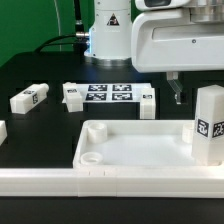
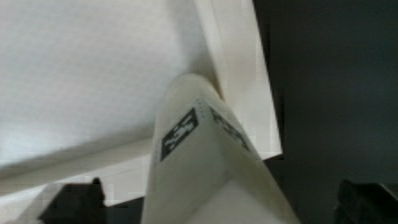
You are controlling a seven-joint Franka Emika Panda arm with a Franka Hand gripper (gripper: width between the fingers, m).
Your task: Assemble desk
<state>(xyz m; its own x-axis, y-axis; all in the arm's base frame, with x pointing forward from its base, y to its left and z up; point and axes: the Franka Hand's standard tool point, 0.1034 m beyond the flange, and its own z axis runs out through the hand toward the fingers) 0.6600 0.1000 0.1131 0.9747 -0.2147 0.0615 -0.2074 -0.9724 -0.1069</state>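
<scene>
Plastic, white and smooth, makes up every part on the matte black table [image 1: 45, 135]. Toward the exterior view's left a blocky, square-section loose leg [image 1: 30, 98] lies on its side, with a black-and-white tag on one face. Next comes the marker board [image 1: 108, 94], thin and flat. A second leg [image 1: 72, 95] lies just beside its left end and a third leg [image 1: 146, 102] just beside its right end.

Nearer the camera sits the tabletop [image 1: 140, 160], a rectangular tray with a raised rim and round corner sockets. It lies just behind a long low rail [image 1: 40, 182] that runs along the front. At the tray's right end an upright leg [image 1: 208, 125] stands with its tag facing outward; whether it is seated in a socket I cannot tell.

Above and behind it hangs the arm's bulky white hand, with one dark finger [image 1: 176, 95] showing. In the wrist view the gripper [image 2: 217, 200] straddles the upright leg [image 2: 205, 150]. Its fingertips [image 2: 71, 203] are spread wide, one on each side, with a gap to the leg on both sides, so they grip nothing.
</scene>
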